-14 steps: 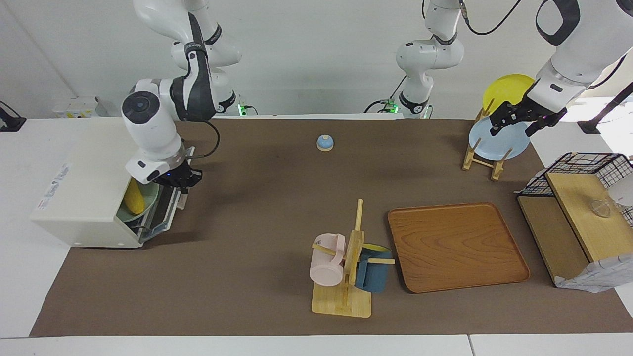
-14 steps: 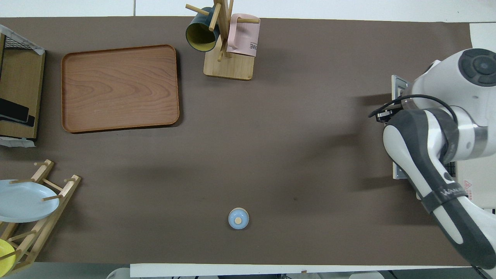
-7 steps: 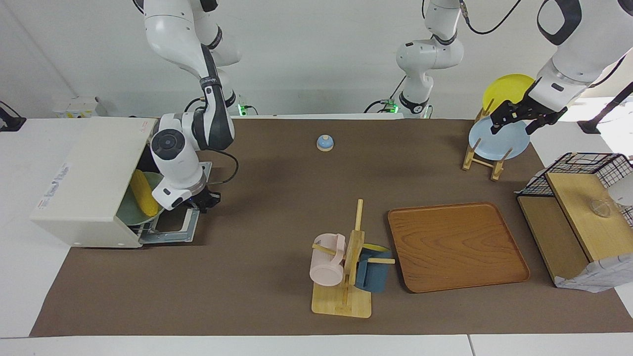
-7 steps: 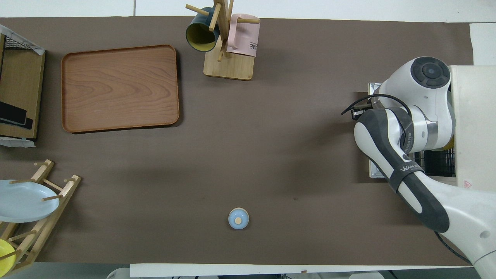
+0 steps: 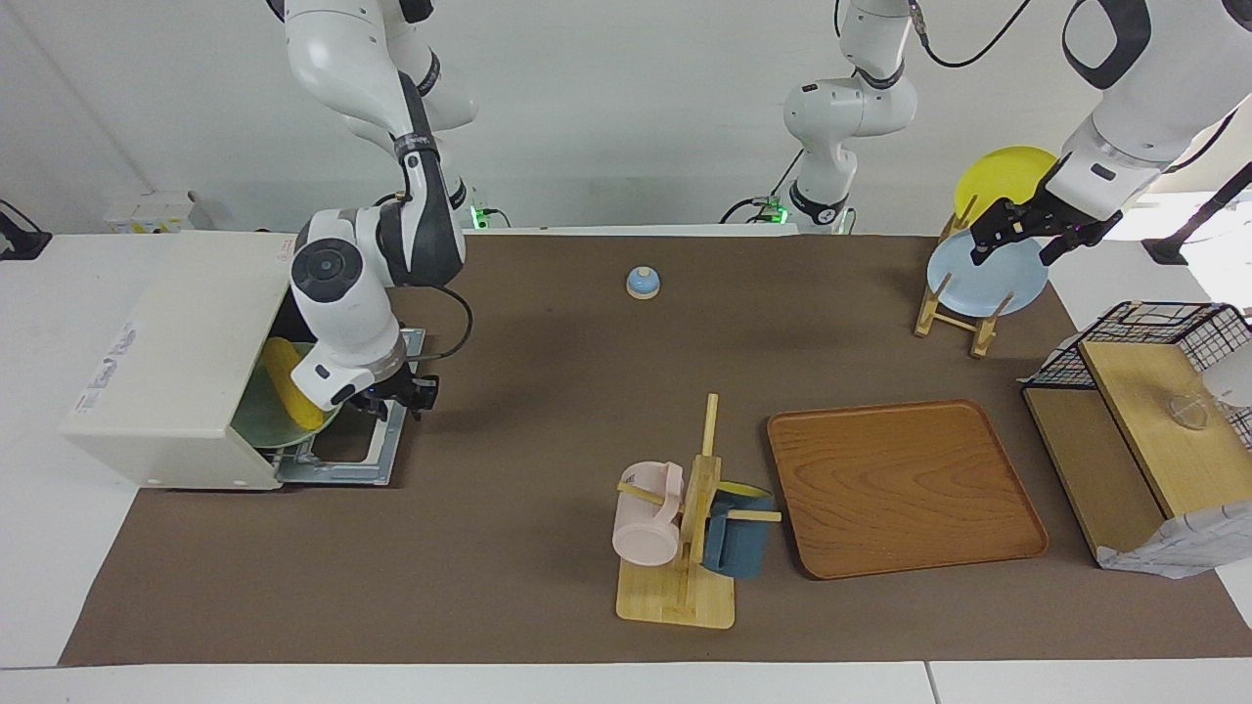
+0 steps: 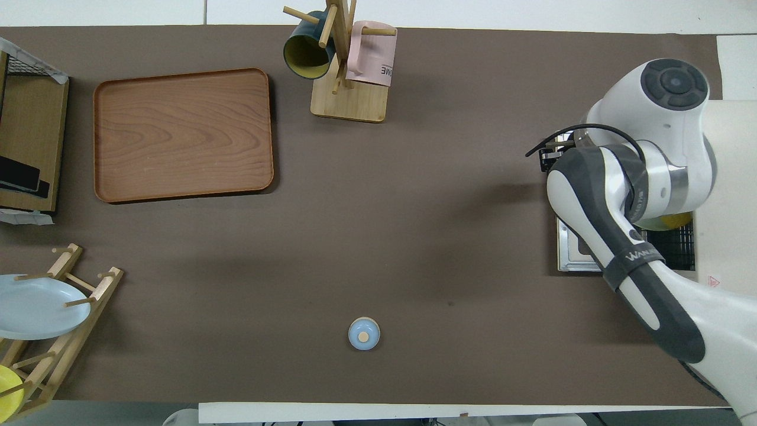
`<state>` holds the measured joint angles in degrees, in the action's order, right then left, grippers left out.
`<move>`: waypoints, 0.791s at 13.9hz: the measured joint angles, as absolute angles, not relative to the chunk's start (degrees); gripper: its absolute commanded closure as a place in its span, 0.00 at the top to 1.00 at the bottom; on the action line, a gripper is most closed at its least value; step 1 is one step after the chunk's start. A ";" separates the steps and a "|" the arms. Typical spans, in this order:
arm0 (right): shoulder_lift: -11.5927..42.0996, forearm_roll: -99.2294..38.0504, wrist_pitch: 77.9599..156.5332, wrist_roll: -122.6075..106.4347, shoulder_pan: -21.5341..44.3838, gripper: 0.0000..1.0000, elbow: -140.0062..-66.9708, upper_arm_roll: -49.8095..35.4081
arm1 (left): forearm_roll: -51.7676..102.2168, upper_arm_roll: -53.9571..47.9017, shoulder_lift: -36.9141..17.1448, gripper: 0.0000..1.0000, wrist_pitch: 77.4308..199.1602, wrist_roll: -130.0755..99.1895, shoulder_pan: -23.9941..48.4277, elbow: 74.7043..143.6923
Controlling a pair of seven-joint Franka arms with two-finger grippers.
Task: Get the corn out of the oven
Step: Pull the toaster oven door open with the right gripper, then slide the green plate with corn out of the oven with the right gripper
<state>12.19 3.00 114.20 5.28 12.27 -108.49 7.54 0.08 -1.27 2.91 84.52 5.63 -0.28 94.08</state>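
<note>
Corn: yellow cob lying on a green dish inside the oven, at the right arm's end of the table; only its end shows past the arm.

Oven door: folded down flat on the brown mat, opening clear.

Right gripper: low over the dropped door, just outside the opening, holding nothing; whether its fingers stand apart cannot be told.

Left gripper: waiting over the blue plate in the rack, fingers spread, empty.

Handling note: likely best to enter level above the door, spread wide, close across the cob's middle, lift clear of the dish rim, withdraw straight.
</note>
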 measured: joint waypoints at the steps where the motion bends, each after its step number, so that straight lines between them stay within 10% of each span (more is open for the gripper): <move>1: 11.08 3.00 111.73 5.34 11.61 0.49 -108.55 7.79 | 0.08 -1.27 2.91 1.00 84.52 5.63 -0.28 94.08; 11: 9.98 3.62 111.94 1.72 5.78 0.44 -112.58 8.09 | 0.08 -1.25 2.92 1.00 84.53 5.63 -0.57 94.08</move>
<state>9.98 3.62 111.94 1.72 5.78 -112.58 8.09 0.08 -1.25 2.92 84.53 5.63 -0.57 94.08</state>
